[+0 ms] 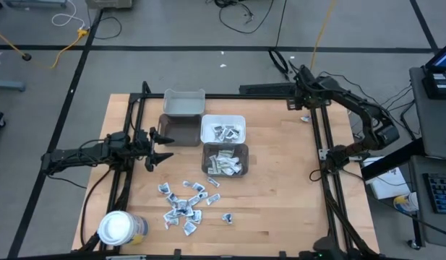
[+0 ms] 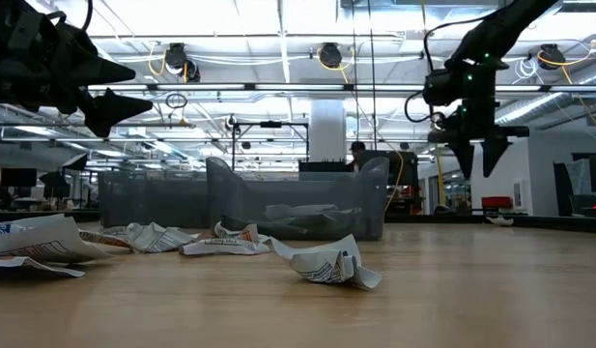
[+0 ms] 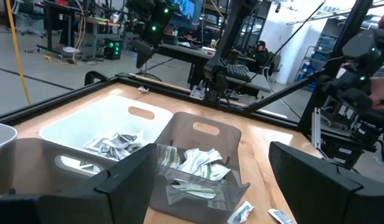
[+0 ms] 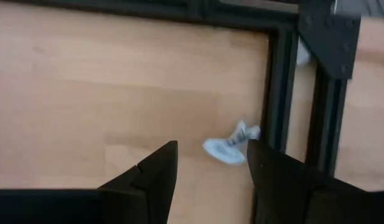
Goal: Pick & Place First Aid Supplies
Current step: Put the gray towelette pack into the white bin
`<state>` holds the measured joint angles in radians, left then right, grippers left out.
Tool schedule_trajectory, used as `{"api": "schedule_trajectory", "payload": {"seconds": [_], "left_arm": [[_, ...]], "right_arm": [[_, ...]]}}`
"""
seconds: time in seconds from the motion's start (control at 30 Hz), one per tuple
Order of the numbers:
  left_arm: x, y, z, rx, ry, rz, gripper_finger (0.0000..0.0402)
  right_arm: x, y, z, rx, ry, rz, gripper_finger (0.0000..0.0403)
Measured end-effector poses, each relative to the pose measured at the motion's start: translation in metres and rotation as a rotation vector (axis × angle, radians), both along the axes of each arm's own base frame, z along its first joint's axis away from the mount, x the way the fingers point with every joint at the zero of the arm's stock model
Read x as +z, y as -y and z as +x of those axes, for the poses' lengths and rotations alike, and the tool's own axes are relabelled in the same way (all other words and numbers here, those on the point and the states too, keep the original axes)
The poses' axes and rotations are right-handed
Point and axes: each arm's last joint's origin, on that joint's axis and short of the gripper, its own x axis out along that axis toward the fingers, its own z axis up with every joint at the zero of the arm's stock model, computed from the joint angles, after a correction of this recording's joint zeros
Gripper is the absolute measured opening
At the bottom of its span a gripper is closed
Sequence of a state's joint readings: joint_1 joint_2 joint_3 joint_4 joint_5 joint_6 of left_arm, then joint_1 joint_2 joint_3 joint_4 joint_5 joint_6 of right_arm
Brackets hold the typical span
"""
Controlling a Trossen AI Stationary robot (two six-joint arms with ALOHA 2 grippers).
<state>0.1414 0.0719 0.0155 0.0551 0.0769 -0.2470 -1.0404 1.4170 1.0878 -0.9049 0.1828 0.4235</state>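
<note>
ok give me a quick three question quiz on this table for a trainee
1. True or false: the left gripper is shut on a packet.
2. Which bin holds packets? A) the white bin B) the far light grey bin C) neither
3. What lies on the wood beneath the right gripper?

Key
1. False: its fingers stand open and empty, beside the bins.
2. A. The far grey bin looks empty.
3. One stray packet, next to the black frame rail at the table's far right corner.
</note>
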Motion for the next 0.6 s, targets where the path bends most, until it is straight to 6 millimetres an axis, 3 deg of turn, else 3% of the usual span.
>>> {"api": "schedule_trajectory", "payload": {"seconds": [0.23, 0.6], "left_arm": [[0.000, 0.000, 0.000, 0.000, 0.000, 0.000, 0.0310], [0.000, 0.000, 0.000, 0.000, 0.000, 0.000, 0.0310]], "right_arm": [[-0.013, 0.005, 0.006, -0.028, -0.040, 0.028, 0.0187], [-0.062, 0.021, 0.015, -0.087, -0.244, 0.225, 0.0187]]}}
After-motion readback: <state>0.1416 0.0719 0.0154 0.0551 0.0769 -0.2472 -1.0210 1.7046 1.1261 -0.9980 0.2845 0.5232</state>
